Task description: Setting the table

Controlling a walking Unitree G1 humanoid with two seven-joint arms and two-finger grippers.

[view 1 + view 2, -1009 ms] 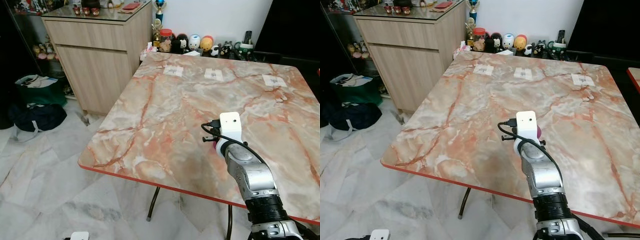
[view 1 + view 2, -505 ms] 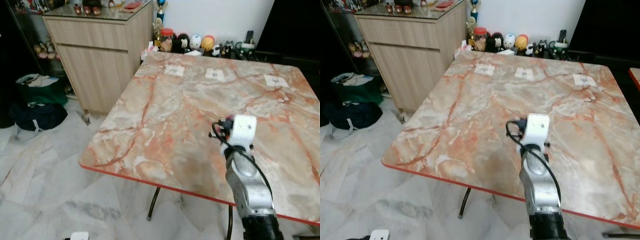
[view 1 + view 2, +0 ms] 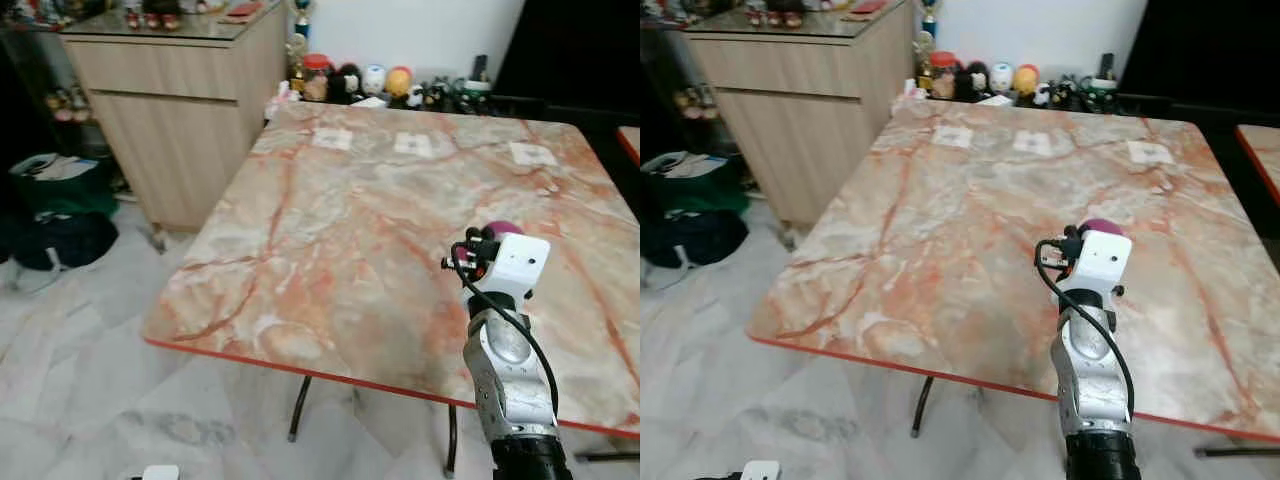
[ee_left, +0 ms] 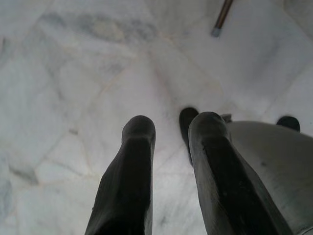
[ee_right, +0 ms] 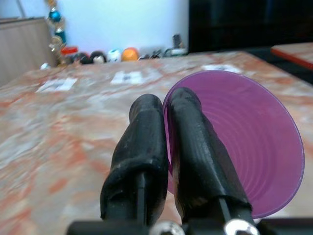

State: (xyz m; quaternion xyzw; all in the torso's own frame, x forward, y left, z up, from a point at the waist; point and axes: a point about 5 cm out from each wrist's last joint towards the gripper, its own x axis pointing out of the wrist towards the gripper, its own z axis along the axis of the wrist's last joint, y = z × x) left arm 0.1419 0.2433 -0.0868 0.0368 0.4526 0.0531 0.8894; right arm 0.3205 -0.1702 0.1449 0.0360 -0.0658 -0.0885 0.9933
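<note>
My right gripper [image 5: 166, 105] is shut on the rim of a purple plastic bowl [image 5: 244, 147], one finger inside the rim and one outside. It holds the bowl well above the pink marble table [image 3: 330, 230], near the front right part. In the left eye view, a sliver of the purple bowl [image 3: 500, 228] peeks over the white wrist camera [image 3: 512, 266]. My left gripper [image 4: 168, 129] hangs idle over the marble floor, its fingers a little apart with nothing between them.
Three paper tags [image 3: 413, 145] lie along the table's far side, with figurines and jars [image 3: 385, 82] behind them. A wooden cabinet [image 3: 170, 100] stands at the left, with bags [image 3: 50, 200] on the floor beside it. Another table's red edge [image 3: 630, 140] is at the right.
My right arm has swung to the right over the table with the bowl, and the bowl's purple edge now shows above the wrist camera. The head view has shifted slightly.
</note>
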